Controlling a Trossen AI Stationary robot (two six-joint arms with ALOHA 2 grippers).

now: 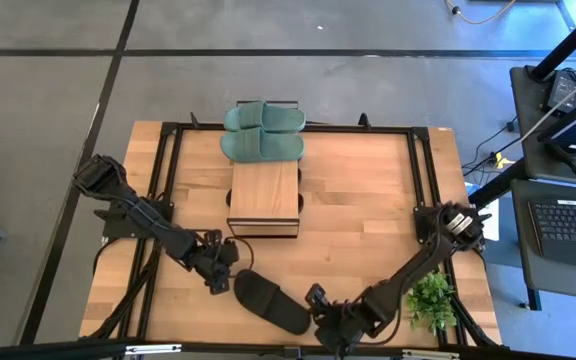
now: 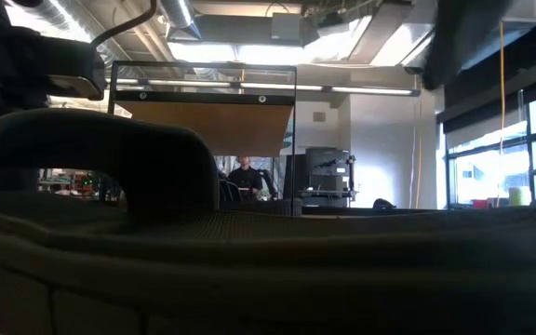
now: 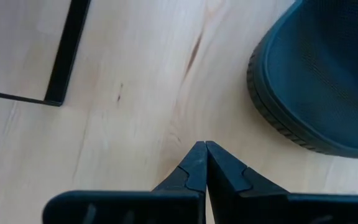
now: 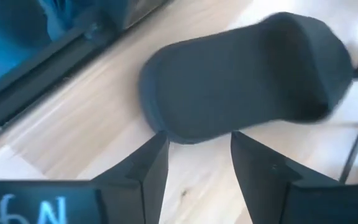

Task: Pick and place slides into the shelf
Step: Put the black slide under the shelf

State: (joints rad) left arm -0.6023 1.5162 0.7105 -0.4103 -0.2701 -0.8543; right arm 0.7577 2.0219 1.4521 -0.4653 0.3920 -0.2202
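One black slide lies flat on the table near its front edge; it fills the low view's foreground. My right gripper is open at the slide's right end, with that end just beyond its fingertips. My left gripper is shut and stands left of the slide, apart from it. The shelf stands mid-table. Two green slides lie side by side on the far part of its top. My right gripper comes at the black slide's end slanting down from the table's right, the rounded edge just beyond both fingertips. Whether they touch it, I cannot tell.
A small green plant stands at the front right, beside my right arm. A black metal frame runs along the tabletop's sides. The table's front edge is close behind my right gripper. Bare wood lies right of the shelf.
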